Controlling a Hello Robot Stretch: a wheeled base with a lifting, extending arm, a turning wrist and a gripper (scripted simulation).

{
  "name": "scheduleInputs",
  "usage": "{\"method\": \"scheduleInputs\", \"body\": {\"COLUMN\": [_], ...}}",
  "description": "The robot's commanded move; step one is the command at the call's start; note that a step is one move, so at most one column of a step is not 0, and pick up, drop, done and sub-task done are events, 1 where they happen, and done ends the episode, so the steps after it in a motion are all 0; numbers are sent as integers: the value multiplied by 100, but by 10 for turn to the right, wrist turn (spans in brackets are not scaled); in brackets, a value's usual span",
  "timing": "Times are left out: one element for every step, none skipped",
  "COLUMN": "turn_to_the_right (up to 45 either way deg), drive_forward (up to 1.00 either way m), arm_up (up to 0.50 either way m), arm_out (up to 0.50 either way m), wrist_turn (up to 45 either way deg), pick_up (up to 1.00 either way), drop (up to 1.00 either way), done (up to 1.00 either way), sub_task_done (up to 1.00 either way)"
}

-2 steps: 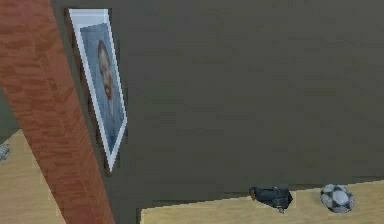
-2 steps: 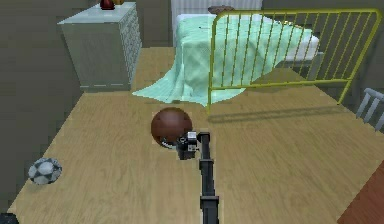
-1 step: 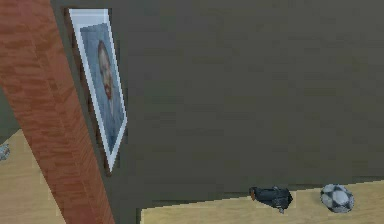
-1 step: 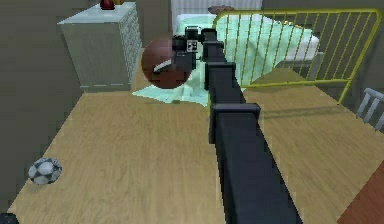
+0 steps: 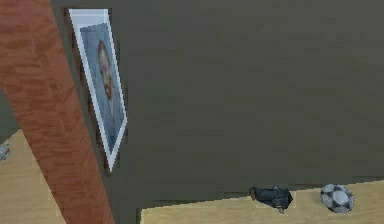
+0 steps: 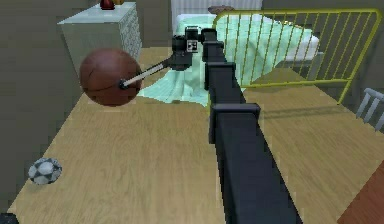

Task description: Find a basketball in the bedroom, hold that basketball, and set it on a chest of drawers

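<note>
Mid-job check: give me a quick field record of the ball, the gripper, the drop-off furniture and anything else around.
basketball: brown-orange, hanging at the gripper's far end, clear of the floor
gripper: holds the basketball
chest of drawers: pale, beyond the ball at the arm side view's upper left; small red thing on top
bed: green blanket hanging to the floor, yellow rail alongside
floor: black-and-white ball; dark object in the forward view
wall: framed picture

Dark wall (image 5: 250, 90), wood floor (image 6: 120, 150), perhaps a bed (image 6: 262, 45)
</note>
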Motion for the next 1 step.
{"method": "scheduleInputs", "body": {"turn_to_the_right": [0], "drive_forward": [0], "arm_up": [0], "arm_out": [0], "wrist_turn": [-450], "pick_up": [0], "drop": [0], "done": [0], "sub_task_done": [0]}}
